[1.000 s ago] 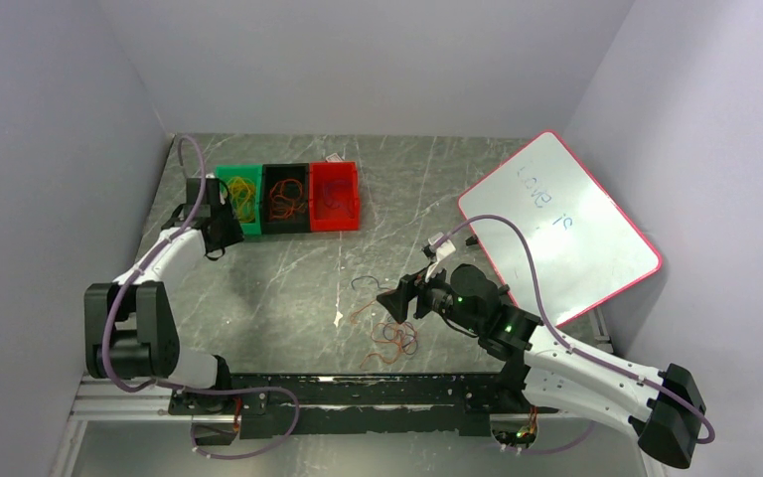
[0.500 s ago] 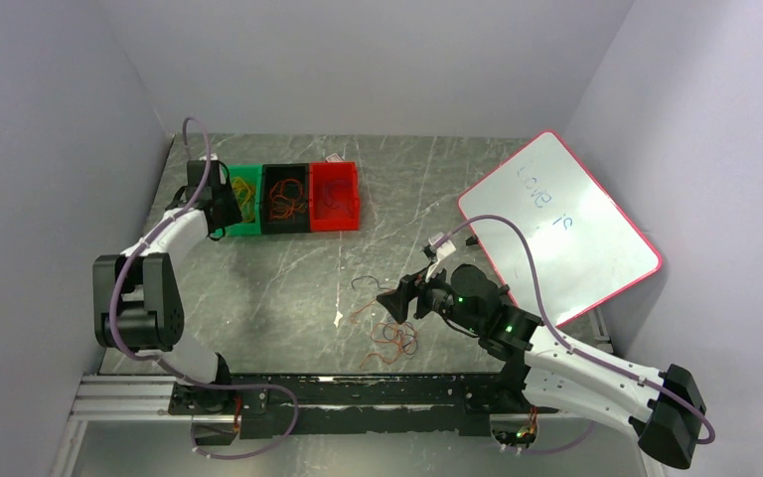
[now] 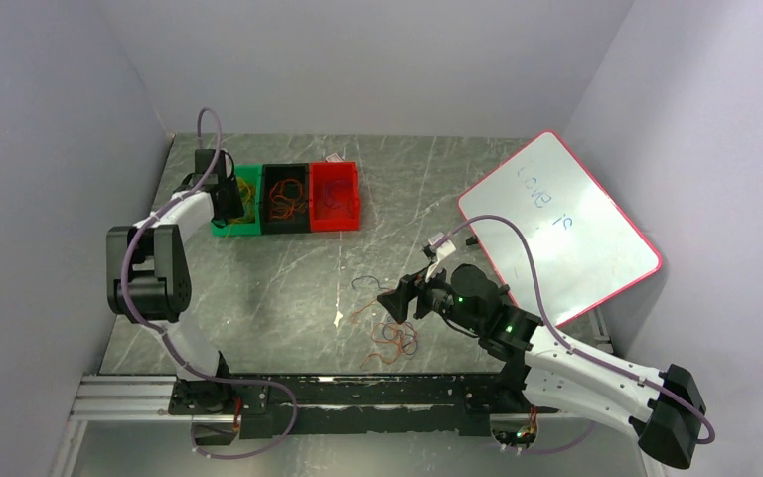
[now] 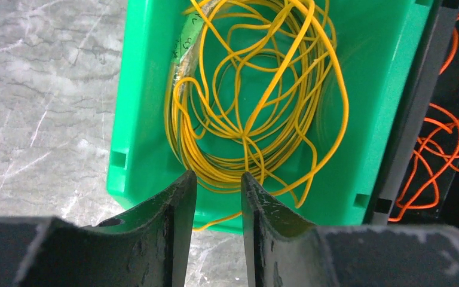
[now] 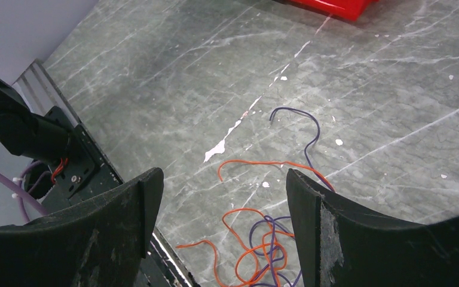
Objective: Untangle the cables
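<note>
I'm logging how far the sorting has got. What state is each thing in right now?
Green bin: holds coiled yellow cables.
Black bin: holds orange cables.
Red bin: holds purple cables.
Loose cables: orange and purple, tangled on the table.
Left gripper: narrowly open at the green bin's near edge.
Right gripper: wide open, empty, above the loose cables.
Whiteboard: faint blue writing on it.

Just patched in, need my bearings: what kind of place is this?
Probably a lab robot test cell: a marble-look table boxed in by plain walls, three coloured bins of cables, and a whiteboard at the right.
</note>
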`<control>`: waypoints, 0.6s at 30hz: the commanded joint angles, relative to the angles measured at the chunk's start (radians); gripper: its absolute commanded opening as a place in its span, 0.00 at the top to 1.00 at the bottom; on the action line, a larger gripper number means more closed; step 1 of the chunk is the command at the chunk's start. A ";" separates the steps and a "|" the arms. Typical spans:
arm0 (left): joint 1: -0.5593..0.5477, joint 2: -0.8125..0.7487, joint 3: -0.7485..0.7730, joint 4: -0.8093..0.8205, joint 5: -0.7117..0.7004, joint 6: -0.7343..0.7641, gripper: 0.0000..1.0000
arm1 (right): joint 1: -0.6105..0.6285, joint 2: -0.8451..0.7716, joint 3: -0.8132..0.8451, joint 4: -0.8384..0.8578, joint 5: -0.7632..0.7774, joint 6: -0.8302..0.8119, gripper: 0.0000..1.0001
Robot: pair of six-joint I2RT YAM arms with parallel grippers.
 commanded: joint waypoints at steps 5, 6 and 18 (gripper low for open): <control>0.009 0.065 0.084 -0.041 0.004 0.047 0.63 | -0.002 0.003 -0.001 0.004 0.004 -0.010 0.21; 0.008 0.072 0.088 -0.044 0.006 0.048 0.64 | -0.001 0.003 -0.001 0.004 0.005 -0.010 0.21; 0.008 0.067 0.092 -0.055 0.025 0.052 0.82 | -0.001 0.004 -0.001 0.008 0.006 -0.012 0.21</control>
